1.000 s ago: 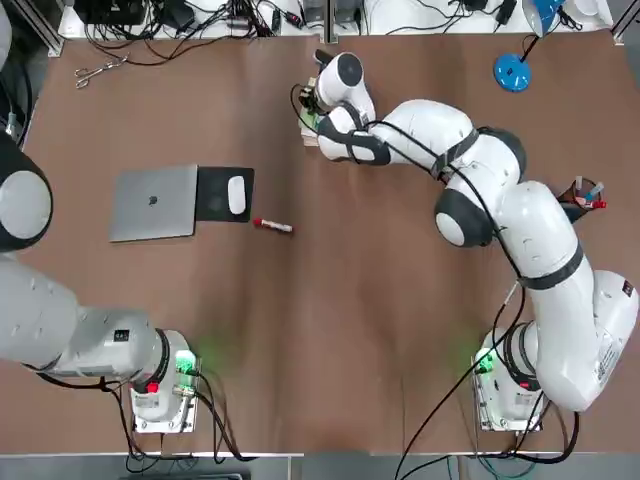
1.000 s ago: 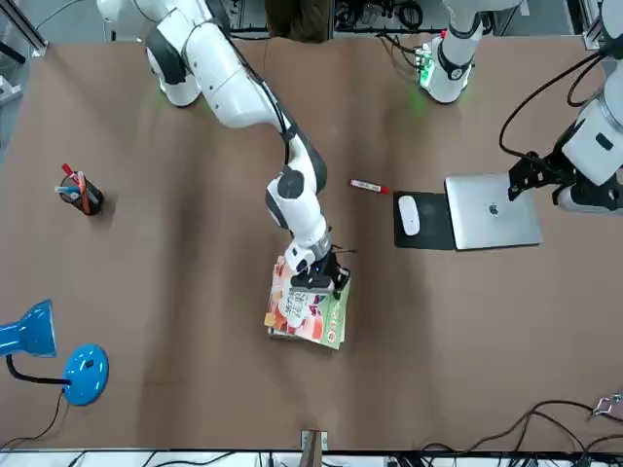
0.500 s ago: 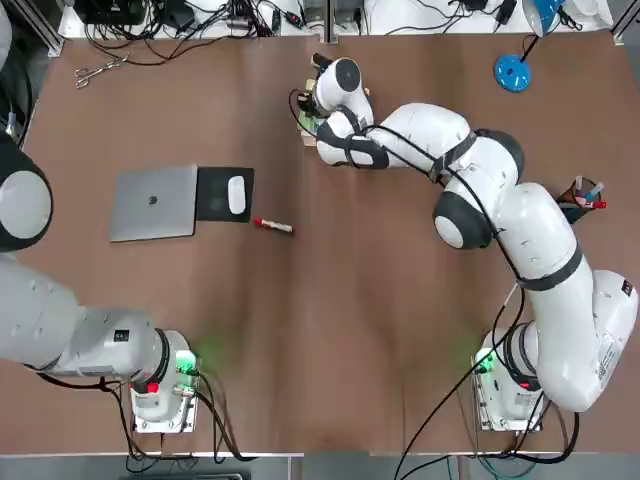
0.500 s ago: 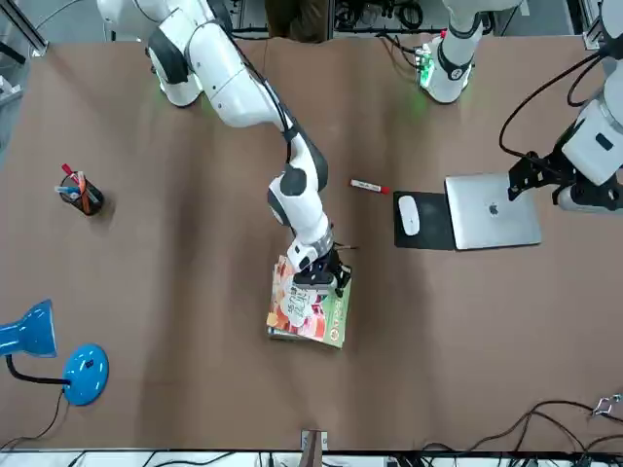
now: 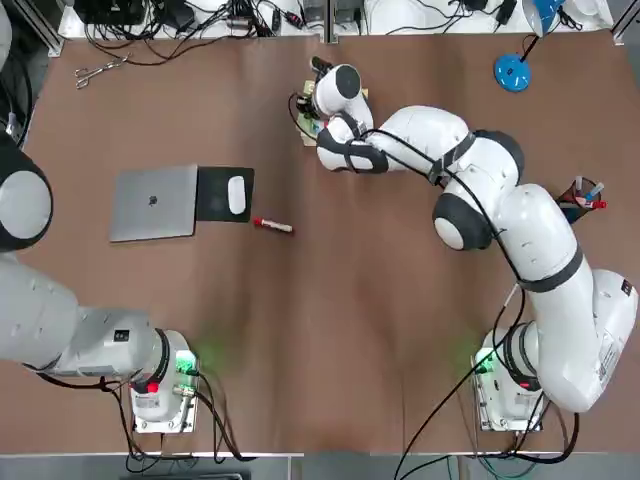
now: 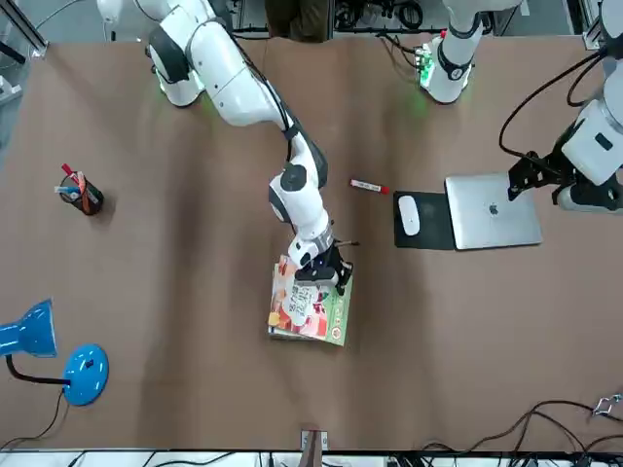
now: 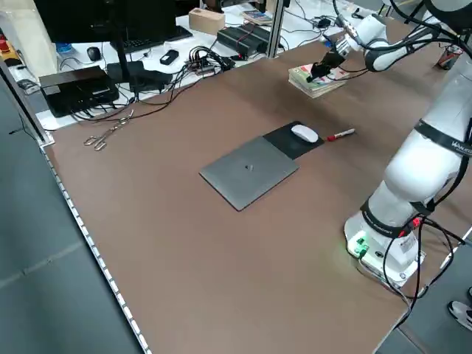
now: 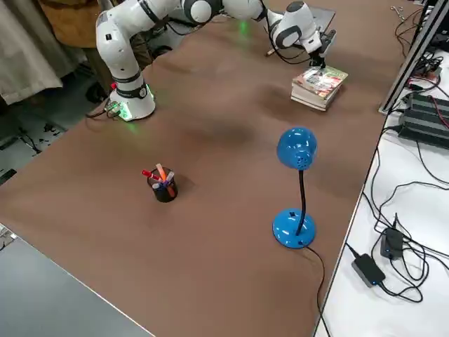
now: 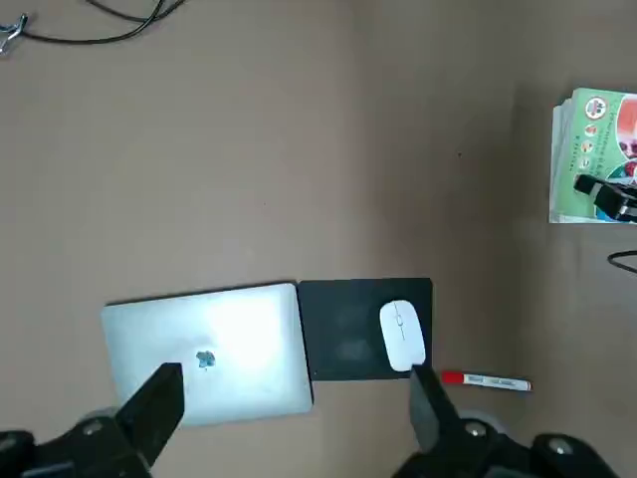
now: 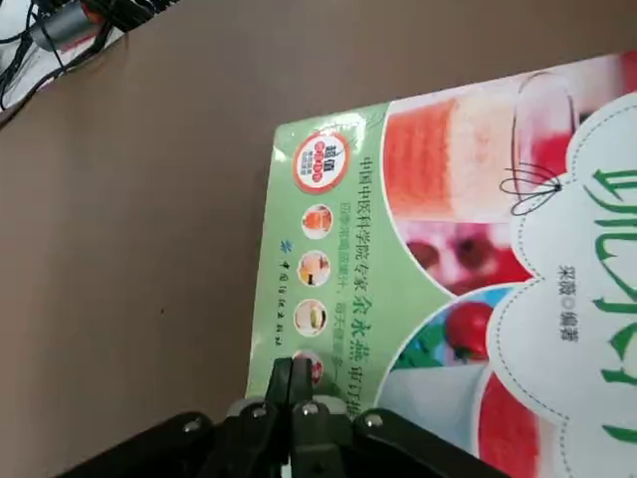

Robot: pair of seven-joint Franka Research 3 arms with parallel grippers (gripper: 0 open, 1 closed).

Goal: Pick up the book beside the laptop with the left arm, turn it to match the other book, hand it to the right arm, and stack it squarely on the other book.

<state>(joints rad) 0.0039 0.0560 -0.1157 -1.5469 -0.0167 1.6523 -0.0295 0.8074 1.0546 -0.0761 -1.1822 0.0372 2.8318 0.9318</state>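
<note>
- Top view: your book (image 5: 308, 127) is far, right of the laptop (image 5: 153, 203).
- Right side view: it lies flat on a pale book (image 8: 311, 102). Probably light and bendy; pinch its long edge.
- Left wrist view: your left gripper (image 9: 297, 398), near the laptop, is wide open, empty.
- Right wrist view: your right gripper (image 10: 291, 370) is closed, empty, at the smooth, maybe slippery cover.

Pink, red and green illustrations pattern the book (image 10: 433, 299).
</note>
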